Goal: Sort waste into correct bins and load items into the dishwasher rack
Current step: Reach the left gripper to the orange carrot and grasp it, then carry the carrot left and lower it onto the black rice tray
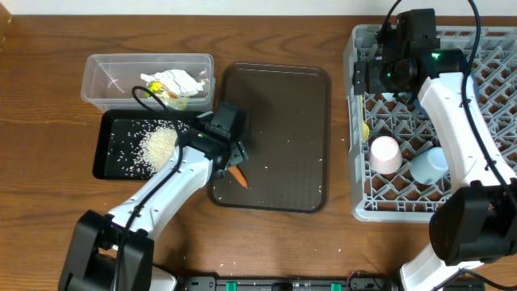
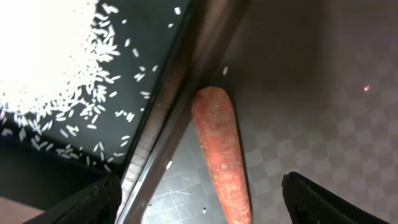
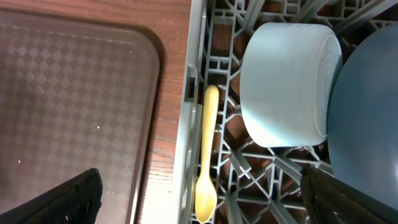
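The orange carrot stick [image 1: 238, 175] lies on the brown serving tray by its left rim. My left gripper [image 1: 233, 158] is open right over it; in the left wrist view the stick [image 2: 219, 149] lies between the spread fingers [image 2: 202, 200], untouched. Rice [image 1: 158, 145] is piled in the black tray [image 1: 109, 158]. Crumpled paper [image 1: 174, 84] sits in the clear tub [image 1: 105, 77]. My right gripper [image 1: 378, 79] is open and empty over the grey rack [image 1: 355, 162], above the yellow spoon [image 3: 207, 155]. The pale bowl [image 3: 289, 84] and dark blue plate [image 3: 370, 118] stand in the rack, as do the pink cup [image 1: 385, 153] and light blue cup [image 1: 428, 164].
The brown serving tray [image 1: 283, 121] lies between the black tray and the rack, with a few stray rice grains on it. Its raised rim [image 2: 171, 118] runs beside the carrot. A strip of wooden table [image 3: 171, 106] separates it from the rack.
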`<action>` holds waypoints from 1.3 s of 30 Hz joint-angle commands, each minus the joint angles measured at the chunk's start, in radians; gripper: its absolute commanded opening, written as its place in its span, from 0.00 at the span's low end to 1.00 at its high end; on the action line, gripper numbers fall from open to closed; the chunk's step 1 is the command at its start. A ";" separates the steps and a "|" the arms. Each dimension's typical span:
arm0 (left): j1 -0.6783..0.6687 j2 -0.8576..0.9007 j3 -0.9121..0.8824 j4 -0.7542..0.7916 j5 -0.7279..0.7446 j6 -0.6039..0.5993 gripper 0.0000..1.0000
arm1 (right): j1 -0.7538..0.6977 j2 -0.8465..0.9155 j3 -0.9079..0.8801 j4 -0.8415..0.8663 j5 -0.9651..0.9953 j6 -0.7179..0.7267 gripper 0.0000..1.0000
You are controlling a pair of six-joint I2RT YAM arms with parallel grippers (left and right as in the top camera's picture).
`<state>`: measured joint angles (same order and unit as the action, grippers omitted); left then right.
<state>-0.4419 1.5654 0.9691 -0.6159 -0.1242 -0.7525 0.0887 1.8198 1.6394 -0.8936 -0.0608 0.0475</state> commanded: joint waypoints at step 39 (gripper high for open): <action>0.064 0.037 0.282 -0.218 0.008 0.214 0.06 | 0.004 -0.020 0.021 0.002 -0.008 0.000 0.99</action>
<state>-0.4477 1.6852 1.2026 -0.8097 -0.1040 -0.5419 0.0887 1.8198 1.6394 -0.8928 -0.0608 0.0475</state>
